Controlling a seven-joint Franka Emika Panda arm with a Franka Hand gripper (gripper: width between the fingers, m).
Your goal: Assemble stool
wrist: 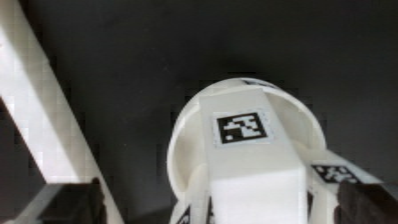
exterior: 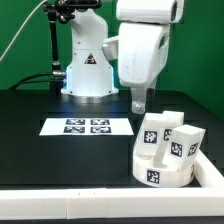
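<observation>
Stool parts white, tag-marked, clustered.

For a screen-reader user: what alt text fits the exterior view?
A white robot arm's open gripper hangs empty above a cluster of white tagged stool parts on a black table; a flat marker board lies to the exterior view's left.

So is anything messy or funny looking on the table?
A little. The stool legs stand in the round seat at the exterior view's right, leaning at different angles instead of lying flat. The open gripper hangs above them, holding nothing. Nothing looks broken or spilled.
</observation>
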